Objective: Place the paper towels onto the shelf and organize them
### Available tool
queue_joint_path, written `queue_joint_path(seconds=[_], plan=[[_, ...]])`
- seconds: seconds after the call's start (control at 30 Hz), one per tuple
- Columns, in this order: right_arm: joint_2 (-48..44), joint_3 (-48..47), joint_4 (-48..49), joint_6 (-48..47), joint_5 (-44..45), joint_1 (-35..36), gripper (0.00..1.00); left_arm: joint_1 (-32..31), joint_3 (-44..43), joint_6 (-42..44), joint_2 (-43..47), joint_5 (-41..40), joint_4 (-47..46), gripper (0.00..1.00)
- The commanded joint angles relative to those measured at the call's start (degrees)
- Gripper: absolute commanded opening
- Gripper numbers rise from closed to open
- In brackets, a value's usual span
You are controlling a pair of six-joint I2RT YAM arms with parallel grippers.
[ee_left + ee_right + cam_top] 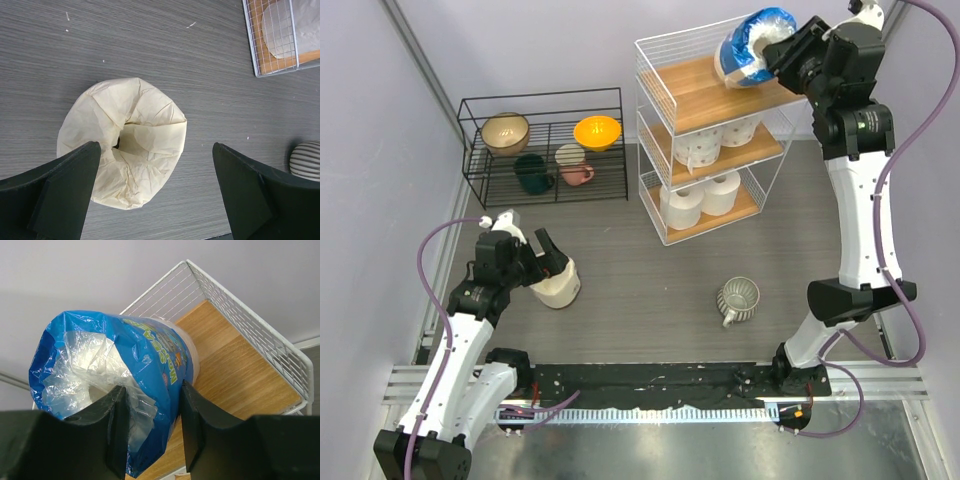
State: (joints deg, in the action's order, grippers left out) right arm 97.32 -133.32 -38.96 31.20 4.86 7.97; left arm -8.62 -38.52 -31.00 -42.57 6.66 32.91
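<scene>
The right gripper (782,55) is clamped on the loose plastic end of the wrapped roll (752,45), holding it tilted over the top board of the shelf (695,95). That is likely because four white rolls (698,148) fill the two lower boards in pairs, leaving only the top one free. In the right wrist view the roll's far end sits at or just above the wood; I cannot tell whether it touches. The left gripper (548,262) has its jaws wide apart above the cream roll (558,288), which stands on end on the counter (650,290), core up, apparently lined up for a grasp across its width. The counter is grey with a fine wood grain. Also on it are a black wire rack (545,150) of bowls and a ribbed cup (738,298). Plain pale walls close in the back and left.
</scene>
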Motion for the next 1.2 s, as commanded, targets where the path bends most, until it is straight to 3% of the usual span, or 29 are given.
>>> queue_joint_path(seconds=[0.0, 0.43, 0.57, 0.6, 0.7, 0.83, 1.17], plan=[[-4.0, 0.1, 4.9, 0.7, -0.6, -0.6, 0.14, -0.4, -0.2, 0.2, 0.5, 0.0, -1.3, 1.00], [-4.6, 1.2, 5.5, 0.8, -0.3, -1.6, 0.18, -1.0, -0.2, 0.2, 0.5, -0.3, -1.1, 1.00], [-4.3, 1.4, 5.5, 0.7, -1.0, -1.8, 0.36, -1.0, -0.2, 0.2, 0.3, -0.3, -1.1, 1.00], [-4.2, 1.4, 5.4, 0.6, -1.3, -1.9, 0.49, -1.0, -0.2, 0.2, 0.4, -0.3, -1.1, 1.00], [-3.9, 1.9, 5.6, 0.6, -1.3, -2.0, 0.72, -1.0, -0.2, 0.2, 0.2, -0.5, -1.1, 1.00], [-4.4, 3.6, 7.3, 0.4, -1.0, -2.1, 0.78, -1.0, -0.2, 0.2, 0.3, -0.6, -1.0, 1.00], [-10.7, 11.8, 12.7, -0.5, -3.2, -2.4, 0.79, -1.0, -0.2, 0.2, 0.5, -0.7, -1.0, 1.00]])
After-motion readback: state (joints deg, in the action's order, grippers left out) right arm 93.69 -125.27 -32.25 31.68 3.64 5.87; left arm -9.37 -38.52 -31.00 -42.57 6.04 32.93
